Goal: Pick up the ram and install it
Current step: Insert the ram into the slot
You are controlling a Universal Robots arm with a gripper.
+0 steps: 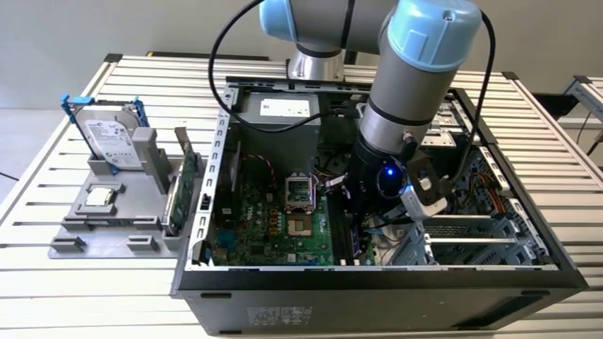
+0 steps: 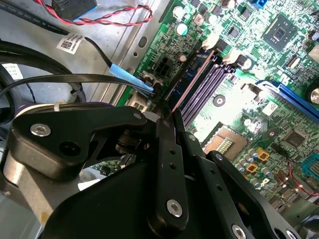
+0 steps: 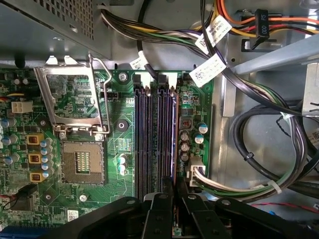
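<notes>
The end effector [image 3: 175, 199] gripped the ram [image 3: 174, 134] edge-on, apparently seated in the outermost memory slot [image 3: 168, 134], its long axis running straight ahead along the slots.

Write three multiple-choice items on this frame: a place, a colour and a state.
1. Where is the ram?
A. On the grey holder
B. At the motherboard's memory slots, between the gripper's fingers
C. Flat on the table

2. What colour is the hard drive's frame?
A. Blue
B. Red
C. Yellow

3. How is the CPU socket's metal cover frame?
A. Clamped shut
B. Raised open
C. Under a cooler

Answers: B, the ram runs from the gripper along the memory slots. A, blue bars edge the hard drive in the exterior view. B, the cover frame stands up off the bare socket.
</notes>
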